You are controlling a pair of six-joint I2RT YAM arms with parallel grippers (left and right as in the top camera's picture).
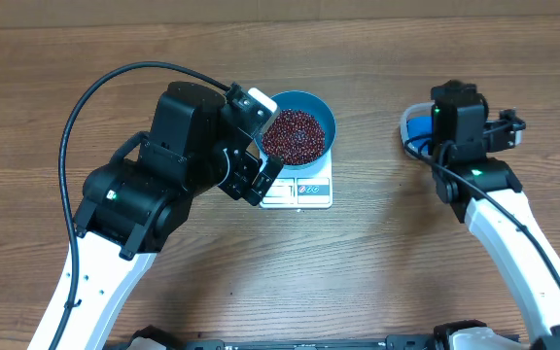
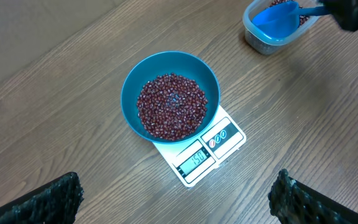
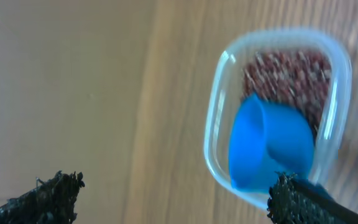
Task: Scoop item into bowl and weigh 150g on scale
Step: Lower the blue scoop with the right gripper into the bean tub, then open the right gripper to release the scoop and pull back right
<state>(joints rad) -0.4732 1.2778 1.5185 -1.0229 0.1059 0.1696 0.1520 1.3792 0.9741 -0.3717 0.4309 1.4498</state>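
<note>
Both wide-open, empty — left tool point(image 2: 176, 190), right tool point(image 3: 176, 190) | bowl point(image 2: 127, 99) on scale point(image 2: 227, 133), display point(image 2: 197, 160) toward robot

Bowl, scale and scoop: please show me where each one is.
bowl point(image 2: 169, 63), left wrist view, bare upper inner wall.
scale point(image 2: 199, 160), left wrist view, display strip.
scoop point(image 3: 266, 143), right wrist view, outside of its cup.

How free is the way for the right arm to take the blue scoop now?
Probably yes. The right arm hangs above the clear tub, its jaws wide open, and the blue scoop lies uncovered on the beans.
</note>
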